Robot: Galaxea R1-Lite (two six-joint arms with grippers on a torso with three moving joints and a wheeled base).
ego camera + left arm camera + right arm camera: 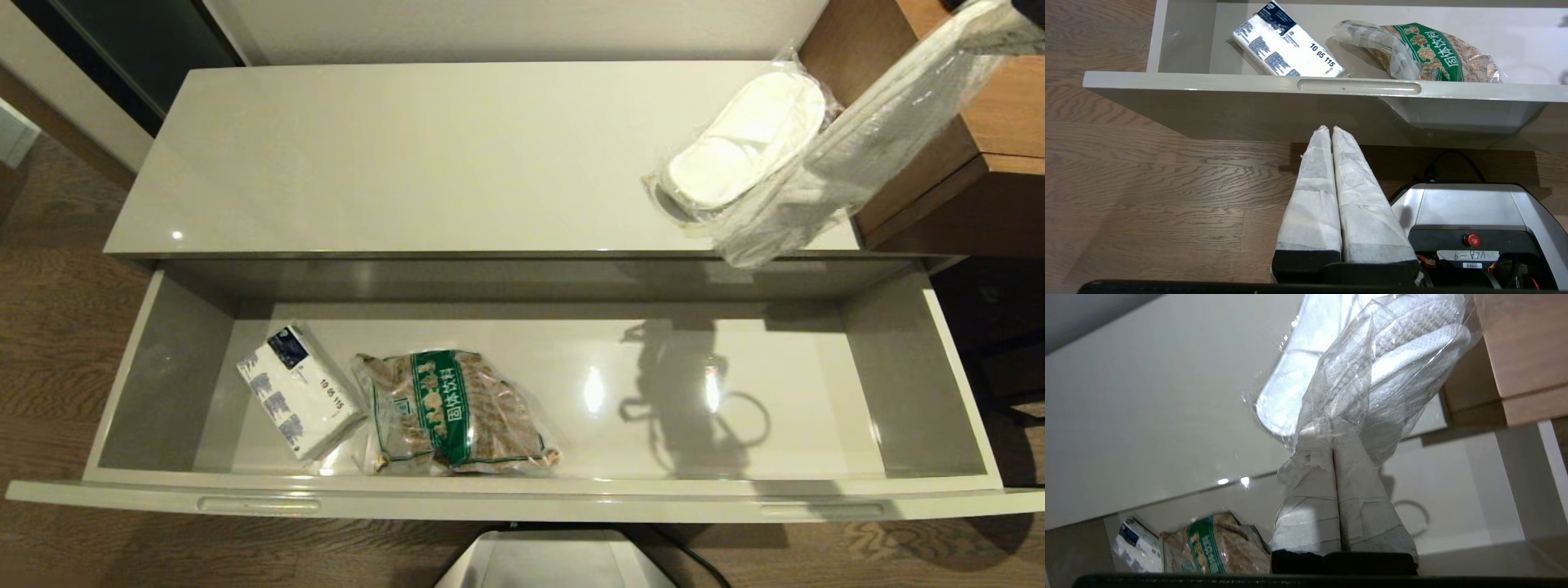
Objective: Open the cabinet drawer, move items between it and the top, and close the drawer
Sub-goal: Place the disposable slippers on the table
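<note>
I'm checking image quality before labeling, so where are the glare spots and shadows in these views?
Head view: bright glare spots and a dark gripper-and-bag shadow on the glossy cream-white drawer floor. Right wrist view: the crinkly clear-bagged white slipper held by the right gripper glints; reflections speckle the cream cabinet top.

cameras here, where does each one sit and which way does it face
Head view: on the robot's head, looking down at the open glossy cream-white cabinet drawer and the cabinet's flat cream-white top; its grey base shows.
Left wrist view: low before the drawer, facing its front; shut left gripper.
Right wrist view: facing the top; right gripper shut on a plastic-bagged white slipper.
All three show the white-and-blue tissue pack.
</note>
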